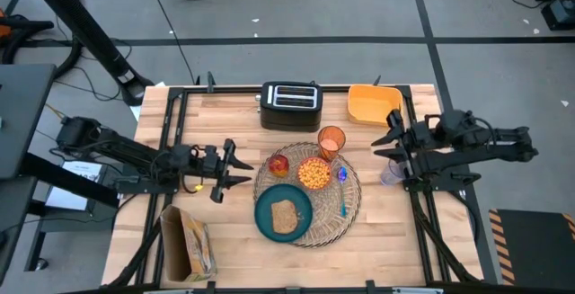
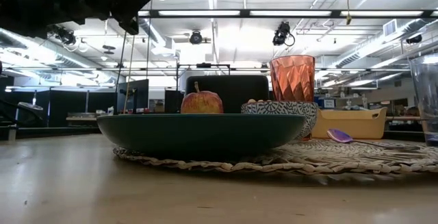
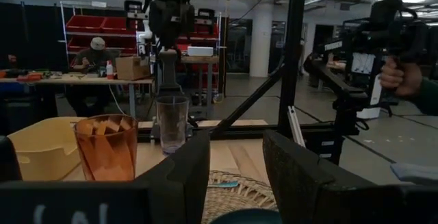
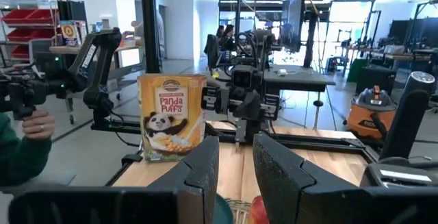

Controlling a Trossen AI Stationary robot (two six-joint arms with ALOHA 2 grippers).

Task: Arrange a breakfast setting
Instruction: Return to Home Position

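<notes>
A round woven placemat [image 1: 349, 211] lies mid-table. On it rest a dark teal plate [image 1: 268, 218] with a toast slice [image 1: 285, 216], a small bowl of cereal [image 1: 314, 173], a red apple [image 1: 278, 164] and a blue spoon [image 1: 342, 192]. An orange tumbler [image 1: 331, 141] stands at the mat's far edge. My left gripper [image 1: 241, 168] hovers open and empty just left of the mat. My right gripper [image 1: 384, 143] hovers open and empty right of the mat. The low view shows the plate [image 2: 198, 131], apple [image 2: 201, 102], bowl [image 2: 279, 114], tumbler [image 2: 292, 78] and spoon [image 2: 340, 135].
A black toaster [image 1: 290, 103] and a yellow bin [image 1: 373, 103] stand at the far edge. A clear glass [image 1: 391, 173] stands under the right arm. A cereal box [image 1: 189, 245] stands at the near left. A person's hand [image 3: 397, 73] shows beyond the table.
</notes>
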